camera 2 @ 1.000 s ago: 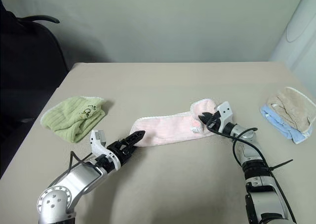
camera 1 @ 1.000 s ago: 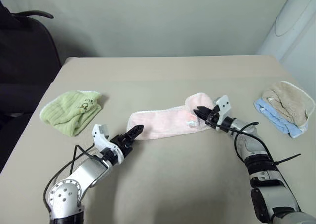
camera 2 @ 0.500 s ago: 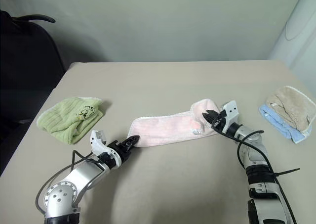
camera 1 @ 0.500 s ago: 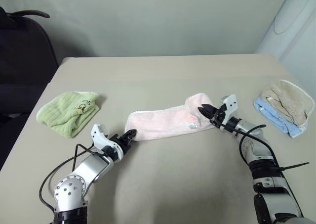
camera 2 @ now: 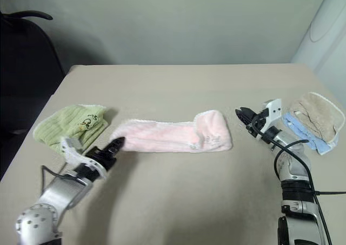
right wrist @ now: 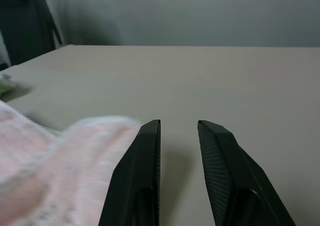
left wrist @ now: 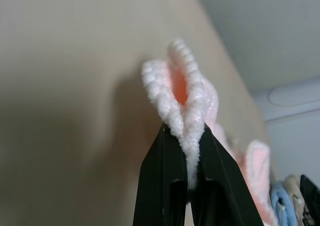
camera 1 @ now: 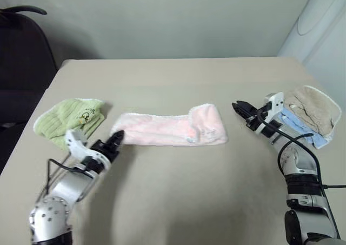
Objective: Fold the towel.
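Left gripper [left wrist: 186,136] pinches the near end of the towel [camera 1: 167,129], which lies lengthwise on the table [camera 1: 178,191]. Right gripper [right wrist: 178,127] stands spread and empty, just beside the towel's far end.

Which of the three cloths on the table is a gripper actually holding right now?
The pale pink towel in the middle: the left gripper is shut on its end. The lime-green cloth and the beige towel lie untouched.

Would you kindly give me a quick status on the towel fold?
Left gripper shut on the towel's end. Right gripper open, empty, clear of it. Towel folded into a narrow strip. Nothing in the way.
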Motion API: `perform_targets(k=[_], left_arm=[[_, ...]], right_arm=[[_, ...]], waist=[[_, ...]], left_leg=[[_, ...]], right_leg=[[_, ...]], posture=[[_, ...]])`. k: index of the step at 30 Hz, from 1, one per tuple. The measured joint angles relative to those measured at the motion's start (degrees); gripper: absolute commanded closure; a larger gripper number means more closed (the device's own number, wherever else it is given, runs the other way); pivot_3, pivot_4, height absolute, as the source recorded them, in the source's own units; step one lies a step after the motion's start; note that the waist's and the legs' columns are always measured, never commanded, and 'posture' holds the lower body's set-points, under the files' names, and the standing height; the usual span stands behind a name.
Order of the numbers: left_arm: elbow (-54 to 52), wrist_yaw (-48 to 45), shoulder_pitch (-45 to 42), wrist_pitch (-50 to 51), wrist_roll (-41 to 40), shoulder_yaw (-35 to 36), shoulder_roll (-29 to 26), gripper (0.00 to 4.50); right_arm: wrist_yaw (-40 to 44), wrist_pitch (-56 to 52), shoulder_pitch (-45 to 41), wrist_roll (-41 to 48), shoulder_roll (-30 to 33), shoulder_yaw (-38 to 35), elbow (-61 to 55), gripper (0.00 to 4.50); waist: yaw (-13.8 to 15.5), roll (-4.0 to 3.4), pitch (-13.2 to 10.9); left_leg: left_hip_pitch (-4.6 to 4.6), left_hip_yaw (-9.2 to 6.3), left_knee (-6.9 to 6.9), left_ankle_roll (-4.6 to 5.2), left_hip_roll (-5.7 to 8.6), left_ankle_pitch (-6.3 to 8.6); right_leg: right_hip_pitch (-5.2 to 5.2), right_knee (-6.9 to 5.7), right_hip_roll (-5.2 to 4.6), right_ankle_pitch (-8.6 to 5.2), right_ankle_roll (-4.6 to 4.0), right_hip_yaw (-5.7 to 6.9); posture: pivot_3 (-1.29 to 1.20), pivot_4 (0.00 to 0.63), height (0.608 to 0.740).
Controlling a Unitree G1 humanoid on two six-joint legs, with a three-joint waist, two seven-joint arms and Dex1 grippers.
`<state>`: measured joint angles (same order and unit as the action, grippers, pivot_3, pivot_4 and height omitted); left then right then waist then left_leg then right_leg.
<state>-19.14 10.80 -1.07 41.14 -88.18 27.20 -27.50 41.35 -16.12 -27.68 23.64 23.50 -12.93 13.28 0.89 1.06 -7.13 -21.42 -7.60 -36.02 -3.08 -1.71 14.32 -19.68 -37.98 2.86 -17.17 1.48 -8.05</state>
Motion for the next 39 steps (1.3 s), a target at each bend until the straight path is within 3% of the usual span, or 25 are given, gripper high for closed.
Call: perform_targets(k=[3, 7, 13, 20, 24, 28, 34, 36, 39], left_arm=[[-1.9, -4.4, -3.7, 0.7, 0.2, -0.4, -5.2, 4.48], [-3.7, -11.0, -10.7, 3.5, 3.9, -6.1, -10.7, 4.48], [-1.5, -23.8, -27.8, 7.7, 17.5, -24.9, -11.5, 4.48], [14.4, -36.2, -44.4, 8.6, 37.9, -45.2, -0.1, 4.48], [21.2, -40.6, -47.1, 8.5, 46.4, -50.4, 5.1, 4.48], [25.1, -43.7, -47.6, 8.5, 51.0, -50.6, 8.5, 3.41], [25.3, -45.9, -47.1, 8.7, 52.5, -47.4, 10.7, 1.27], [24.3, -45.9, -45.8, 9.4, 51.7, -43.8, 10.8, 1.27], [21.9, -45.2, -44.1, 10.5, 50.5, -38.5, 10.8, 1.25]], right_arm=[[-0.9, 0.0, -0.4, 0.2, 0.1, -0.6, 0.7, 3.26], [-1.9, 0.0, -0.6, 0.3, 0.2, -1.5, 1.7, 3.26], [-3.8, 0.3, -1.1, 0.3, -0.3, -1.9, 2.1, 3.26], [-6.8, 0.7, 1.8, 0.8, -1.3, -2.7, -0.7, 3.26], [-8.3, 0.7, 4.7, 1.2, -1.6, -3.2, -3.3, 3.26], [-9.6, 0.2, 6.8, 1.6, -1.6, -3.6, -6.0, 3.26], [-10.1, -0.8, 7.0, 2.1, -1.4, -3.7, -7.4, 3.26], [-9.8, -1.0, 6.7, 2.0, -0.5, -3.6, -7.2, 3.26], [-8.1, -1.1, 5.4, 1.9, 1.0, -2.7, -6.6, 4.15]], waist=[[0.1, 0.02, 0.0], [0.1, 0.01, 0.0], [0.1, 0.03, 0.0], [0.3, 0.09, -0.1], [0.1, 0.08, -0.1], [0.0, 0.08, -0.1], [0.1, 0.08, -0.1], [0.0, 0.08, -0.1], [0.0, 0.08, -0.1]], left_leg=[[-0.29, -0.03, -0.05, -0.30, 0.00, -0.17], [-0.53, -0.04, -0.06, -0.54, 0.00, -0.33], [-0.78, -0.05, -0.11, -0.51, 0.01, -0.31], [-1.23, -0.12, -0.27, -0.46, 0.00, -0.37], [-1.36, -0.10, -0.32, -0.43, -0.01, -0.39], [-1.40, -0.10, -0.37, -0.42, -0.01, -0.39], [-1.40, -0.10, -0.44, -0.41, -0.01, -0.39], [-1.40, -0.08, -0.44, -0.42, -0.01, -0.39], [-1.40, -0.07, -0.48, -0.43, -0.01, -0.40]], right_leg=[[-0.29, -0.02, -0.02, 0.06, 0.02, 0.03], [-0.56, -0.04, -0.04, 0.15, 0.05, 0.03], [-0.80, -0.02, -0.09, 0.21, 0.12, 0.00], [-1.13, -0.02, -0.14, 0.28, 0.22, 0.02], [-1.22, -0.05, -0.15, 0.31, 0.25, 0.01], [-1.23, -0.05, -0.14, 0.31, 0.27, 0.01], [-1.20, -0.05, -0.14, 0.31, 0.27, 0.02], [-1.22, -0.06, -0.14, 0.31, 0.27, 0.01], [-1.21, -0.07, -0.14, 0.31, 0.28, 0.01]], posture=[[0.00, 0.150, 0.740], [0.00, 0.150, 0.740], [0.00, 0.150, 0.740], [0.00, 0.150, 0.740], [0.00, 0.150, 0.740], [0.00, 0.150, 0.740], [0.00, 0.150, 0.740], [0.00, 0.150, 0.740], [0.00, 0.150, 0.740]])
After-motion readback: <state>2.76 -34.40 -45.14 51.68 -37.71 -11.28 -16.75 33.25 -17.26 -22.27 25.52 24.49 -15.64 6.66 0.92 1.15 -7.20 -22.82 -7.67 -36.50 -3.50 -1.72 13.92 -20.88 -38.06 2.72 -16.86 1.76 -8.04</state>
